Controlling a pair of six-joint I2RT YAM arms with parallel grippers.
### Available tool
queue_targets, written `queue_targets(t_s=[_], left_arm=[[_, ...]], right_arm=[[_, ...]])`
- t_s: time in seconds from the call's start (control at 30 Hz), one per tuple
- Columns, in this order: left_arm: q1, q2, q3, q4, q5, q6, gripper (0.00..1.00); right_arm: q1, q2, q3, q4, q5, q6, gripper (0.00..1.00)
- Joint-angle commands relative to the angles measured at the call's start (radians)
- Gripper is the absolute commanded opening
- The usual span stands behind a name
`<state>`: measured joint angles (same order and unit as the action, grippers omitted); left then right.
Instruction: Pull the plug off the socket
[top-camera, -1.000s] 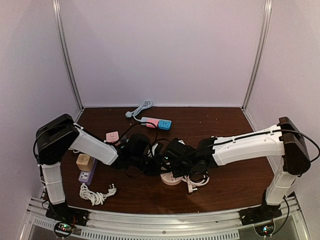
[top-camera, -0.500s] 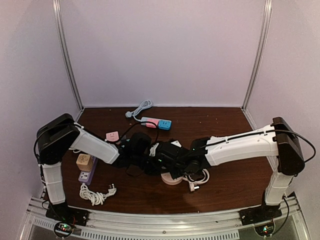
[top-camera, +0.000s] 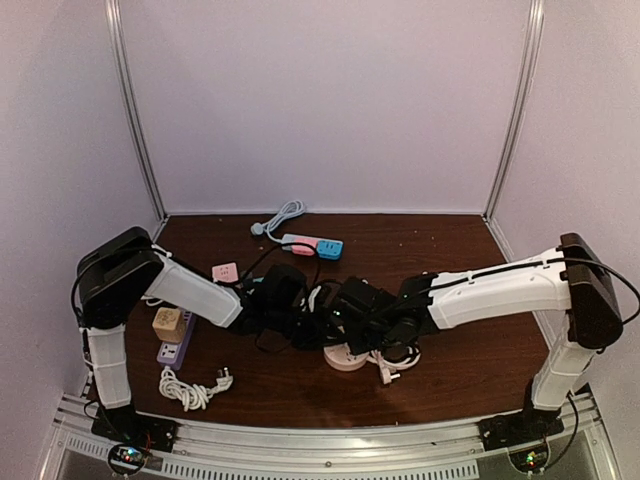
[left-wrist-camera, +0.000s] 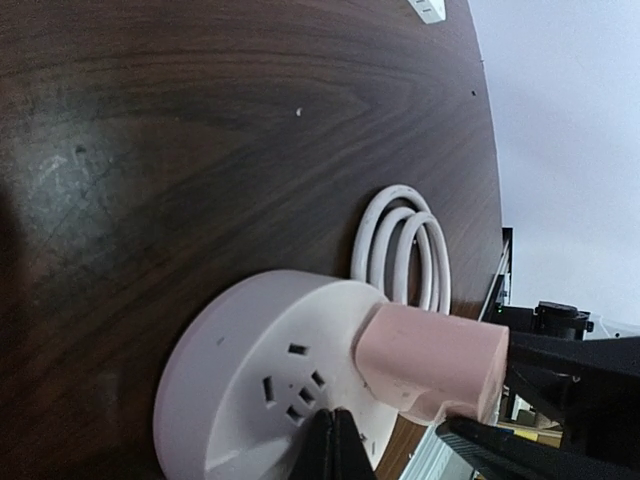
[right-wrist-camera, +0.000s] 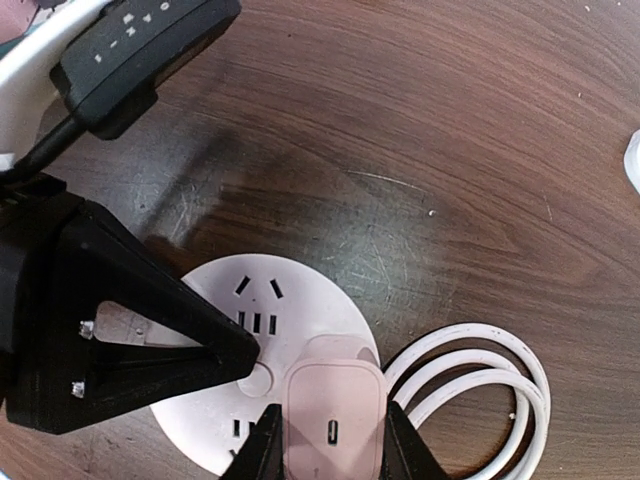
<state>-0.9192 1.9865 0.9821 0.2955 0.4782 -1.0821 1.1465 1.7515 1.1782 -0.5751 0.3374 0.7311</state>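
Clamping pink plug (right-wrist-camera: 333, 400) on round socket (right-wrist-camera: 290, 305), right pincer (right-wrist-camera: 333, 445), grip hidden overhead

The right arm (top-camera: 500, 285), its gripper (right-wrist-camera: 326, 445) clamped on the pink plug (right-wrist-camera: 333, 415), is swinging back rightward above the round socket (right-wrist-camera: 300, 300); the left arm (top-camera: 195, 292) is edging toward the socket.

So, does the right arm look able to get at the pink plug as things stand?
Most likely yes: the right pincer grips the plug from both sides, while the left pincer rests on the socket beside it.
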Motion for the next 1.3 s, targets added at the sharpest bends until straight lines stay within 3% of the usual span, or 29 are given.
queue_targets(t_s=[0.0,0.43,0.6,0.83,1.07,1.27], left_arm=[[-0.004,0.113,-0.086,-0.328,-0.155,0.027,0.0],[-0.006,0.121,-0.076,-0.337,-0.163,0.026,0.0],[-0.005,0.106,-0.061,-0.337,-0.156,0.042,0.0],[-0.005,0.076,0.078,-0.368,-0.137,0.107,0.0],[-0.012,0.022,0.322,-0.521,-0.175,0.244,0.0],[-0.012,-0.08,0.384,-0.589,-0.228,0.329,0.0]], right_arm=[[-0.051,-0.183,-0.078,0.178,-0.059,-0.01,0.1],[0.039,-0.069,0.073,0.034,0.068,-0.019,0.08],[0.013,-0.117,0.021,0.057,0.059,-0.008,0.08],[-0.104,-0.289,-0.152,0.142,0.013,0.012,0.08],[-0.327,-0.482,-0.388,0.304,-0.144,0.028,0.09],[-0.492,-0.619,-0.536,0.423,-0.267,0.03,0.12]])
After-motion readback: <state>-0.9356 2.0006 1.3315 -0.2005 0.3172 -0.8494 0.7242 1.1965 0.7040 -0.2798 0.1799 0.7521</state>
